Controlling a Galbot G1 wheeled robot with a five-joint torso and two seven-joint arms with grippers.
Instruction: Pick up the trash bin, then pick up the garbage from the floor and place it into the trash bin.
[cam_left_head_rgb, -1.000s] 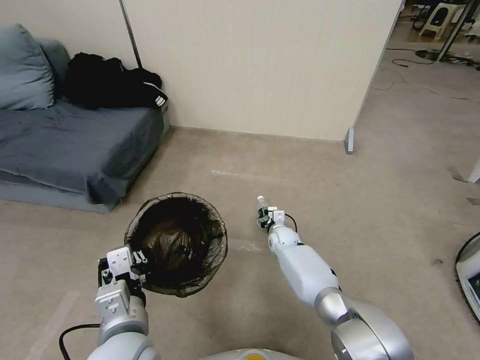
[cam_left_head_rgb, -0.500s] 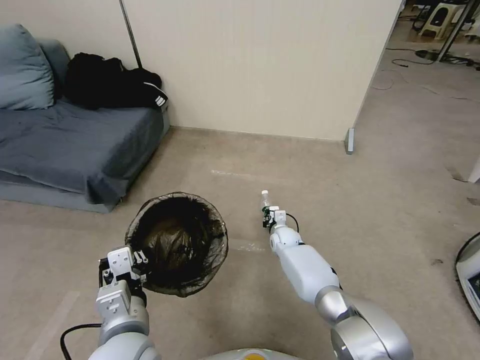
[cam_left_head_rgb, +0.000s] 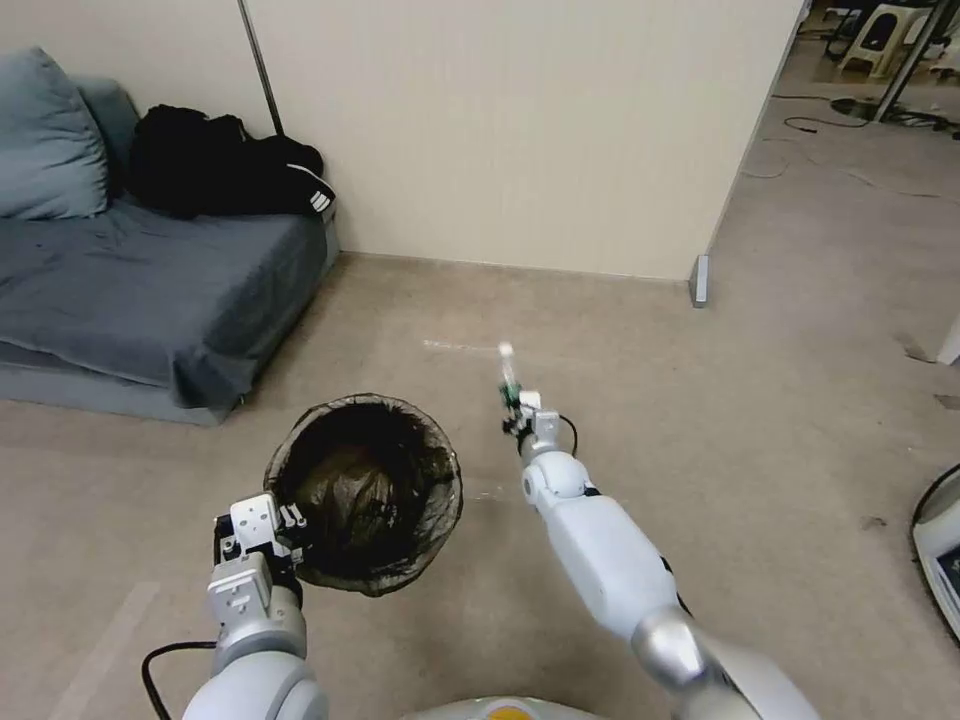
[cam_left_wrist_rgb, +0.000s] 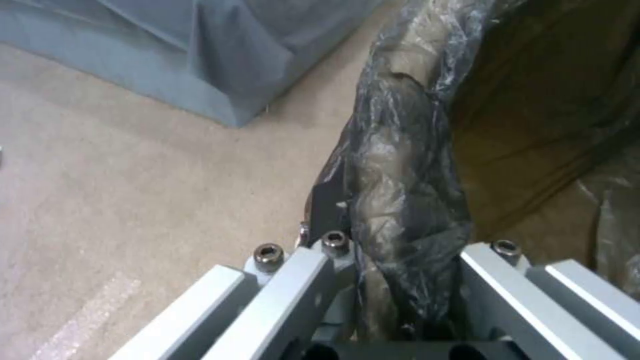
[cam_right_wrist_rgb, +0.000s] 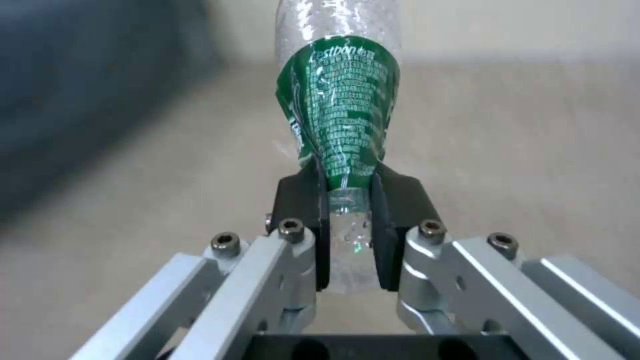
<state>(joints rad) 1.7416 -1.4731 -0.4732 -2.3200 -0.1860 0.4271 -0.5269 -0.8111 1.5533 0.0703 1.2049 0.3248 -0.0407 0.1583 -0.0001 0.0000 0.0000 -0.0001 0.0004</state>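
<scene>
While the trash bin (cam_left_head_rgb: 365, 490) is held up off the carpet (cam_left_head_rgb: 780, 420), its rim is pinched by the left gripper (cam_left_head_rgb: 283, 533) on the side nearest the robot. The bin is round, lined with a thin, crinkled, dark brown-black translucent bag (cam_left_wrist_rgb: 407, 200) folded over the rim; in the left wrist view the film is seen bunched and glossy between the two metal fingers (cam_left_wrist_rgb: 293, 290), which are clamped narrowly onto rim and bag. The bin's interior is seen as dark wrinkled plastic.

To the right of the bin, level with its far rim, the right gripper (cam_left_head_rgb: 513, 400) is raised on an extended arm. Its dark pads (cam_right_wrist_rgb: 303, 220) are closed tight on a crushed clear plastic bottle (cam_right_wrist_rgb: 340, 115), squeezed flat at the grip point. The bottle is wrapped in a green printed label (cam_right_wrist_rgb: 347, 105), wrinkled and tapering toward the pads; droplets are visible inside the clear wall. In the head view the bottle is seen pointing up and away from the robot, its white cap (cam_left_head_rgb: 505, 350) beyond the bin's far rim. Bottle and bin are apart, not touching.

Left of the bin, a grey fabric sofa (cam_left_head_rgb: 150, 290) with a cushion (cam_left_head_rgb: 45, 140) and a black garment (cam_left_head_rgb: 225, 165) is seen. The floor is short-pile beige carpet.
</scene>
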